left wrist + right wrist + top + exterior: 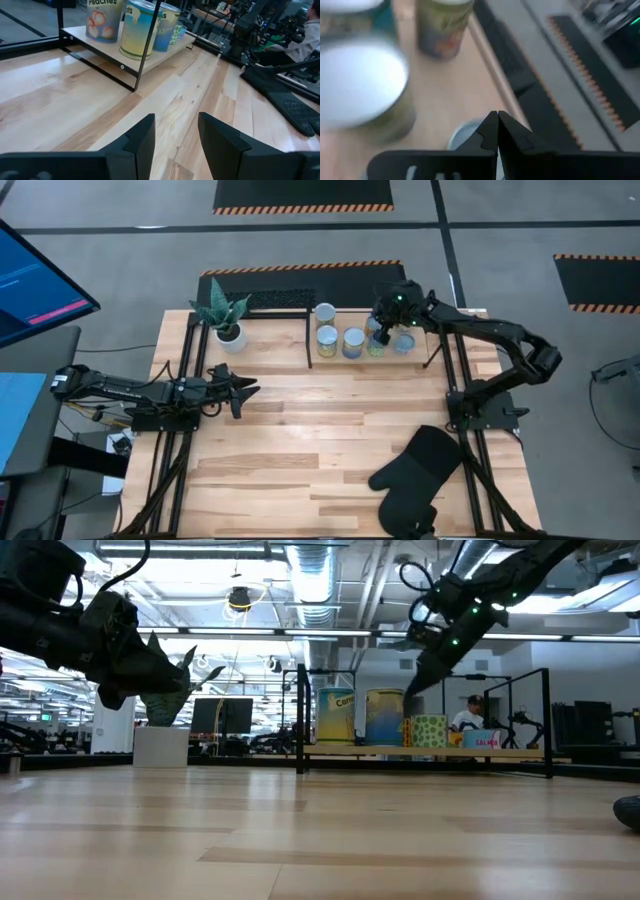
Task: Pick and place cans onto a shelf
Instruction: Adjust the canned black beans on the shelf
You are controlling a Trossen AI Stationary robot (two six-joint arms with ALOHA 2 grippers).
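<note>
Wood table (300,450), cans (340,340) on shelf (430,358), left hand (243,390) open, right hand (497,131) closed, empty

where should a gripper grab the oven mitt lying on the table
Likely at the narrow cuff end of the black oven mitt, coming straight down from above: it lies flat on the table, so fingers can pinch only across its thin edge.

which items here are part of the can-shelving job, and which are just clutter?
Job:
cans, standing on the shelf
shelf at the table's far edge
right gripper, over the cans, fingers shut and empty
left gripper, open, waiting over the table's left side

Clutter:
plant pot, left of the shelf
oven mitt, near right corner
monitor, off the table
</note>
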